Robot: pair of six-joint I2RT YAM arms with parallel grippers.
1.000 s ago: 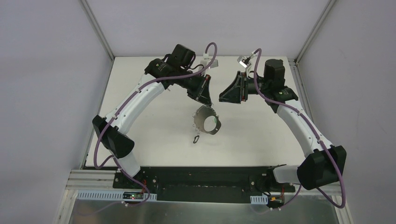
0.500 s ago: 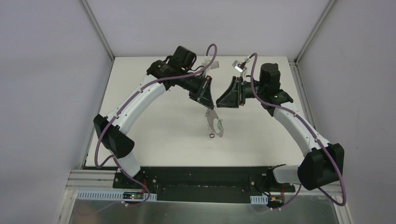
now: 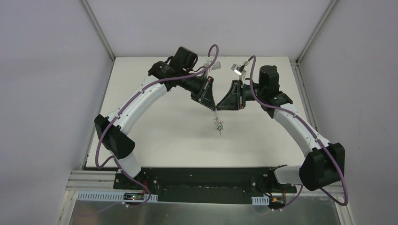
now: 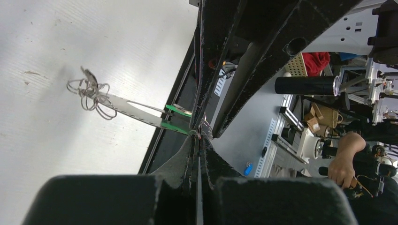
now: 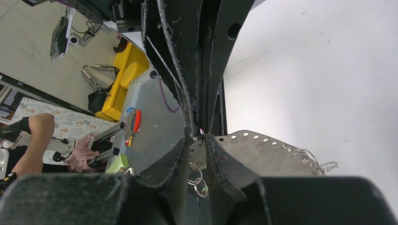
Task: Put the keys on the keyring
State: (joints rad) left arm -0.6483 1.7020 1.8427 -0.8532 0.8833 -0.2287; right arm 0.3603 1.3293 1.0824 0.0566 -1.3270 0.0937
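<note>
My left gripper [image 3: 212,107] is shut on the rim of the keyring [image 3: 217,123], which hangs below it above the table, edge-on in the top view. In the left wrist view the keyring [image 4: 136,110] is a thin grey strip with wire loops [image 4: 91,91] at its far end. A green piece [image 4: 171,125], seemingly a key's head, sits near the grip. My right gripper [image 3: 218,107] meets the left one tip to tip. Its fingers [image 5: 220,159] stand a narrow gap apart at the keyring's holed rim [image 5: 263,152], with small linked rings [image 5: 197,180] and a green speck between them.
The white table [image 3: 155,131] lies under both arms. A black base bar [image 3: 202,180] runs along its near edge. Grey walls and metal posts [image 3: 98,28] close in the back and sides. Both arms arch inward over the middle of the table.
The keyring has swung from face-on to edge-on under the left gripper. The right gripper has moved only slightly and now meets the left one, and its jaws have narrowed.
</note>
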